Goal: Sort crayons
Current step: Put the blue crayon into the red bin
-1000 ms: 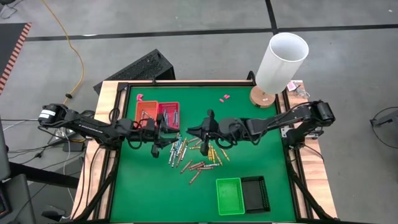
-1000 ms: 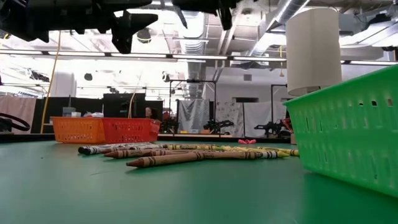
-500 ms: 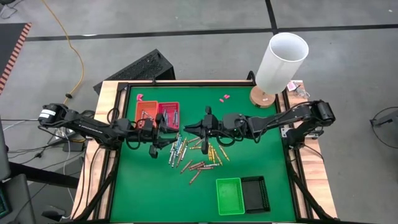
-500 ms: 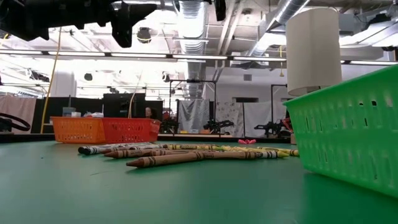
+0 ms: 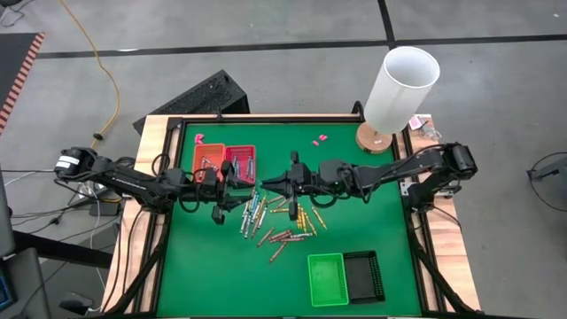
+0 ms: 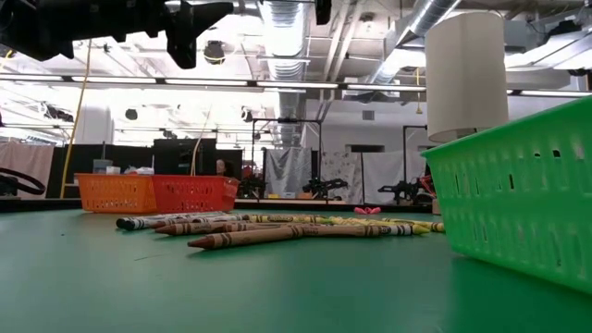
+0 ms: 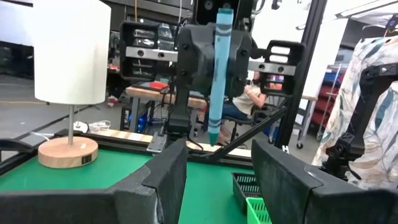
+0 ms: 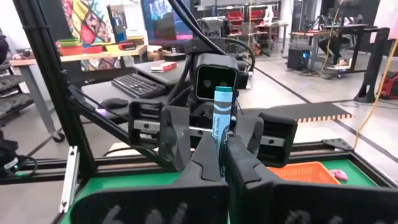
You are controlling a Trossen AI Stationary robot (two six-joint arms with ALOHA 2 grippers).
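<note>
Crayons litter the mat; right gripper pinches one (blue), left gripper spread.

Loose crayons scattered mid-table, one blue crayon held upright.

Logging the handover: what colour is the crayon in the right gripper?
Blue: the upright paper-wrapped crayon in the right gripper shows best in the left wrist view.
</note>
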